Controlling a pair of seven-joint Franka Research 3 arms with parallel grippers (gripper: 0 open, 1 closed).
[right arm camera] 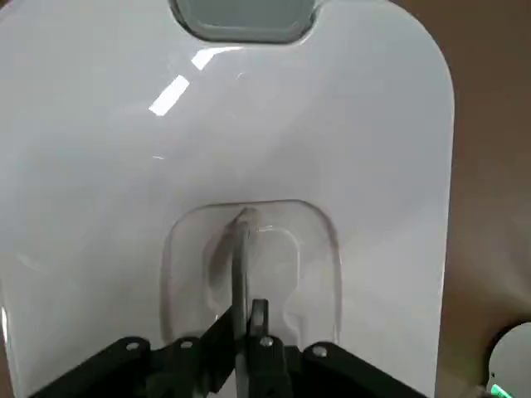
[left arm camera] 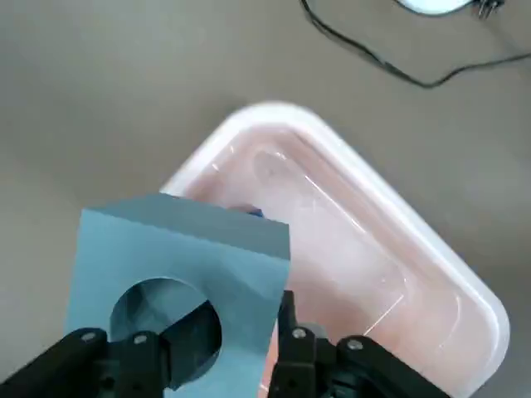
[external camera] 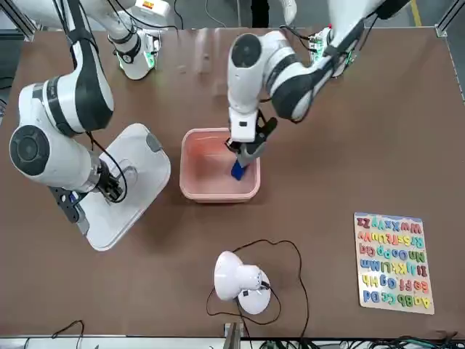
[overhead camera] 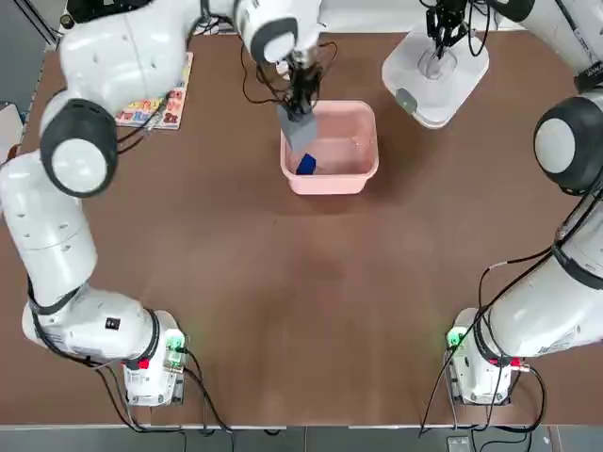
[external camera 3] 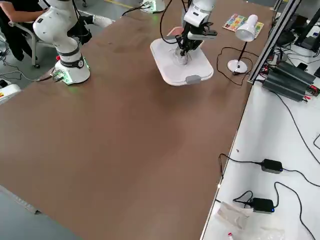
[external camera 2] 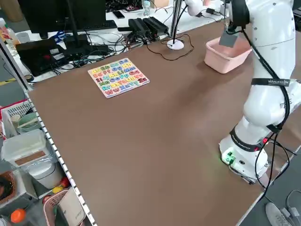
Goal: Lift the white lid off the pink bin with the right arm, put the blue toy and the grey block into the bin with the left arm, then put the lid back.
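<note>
The pale pink rounded-square plastic bin sits open on the brown bench, near the middle of the far edge from the arm bases. Inside it, against its left wall, lies the small bright blue oblong toy. The left arm's dark gripper hangs over the bin's left rim, its fingers clamped on the grey cube with a round dimple, which is held above the bin's left side and not yet inside it. The rounded-square white plastic lid with grey clips is held in the air off the bin, toward the bench's far right corner, apart from the bin. The right arm's dark gripper stands over the lid's middle, its fingers pressed together on the clear recessed handle. Toward the far left corner lies a flat colourful alphabet puzzle board, and a small round white device with a black cable rests at the far edge beyond the bin.
</note>
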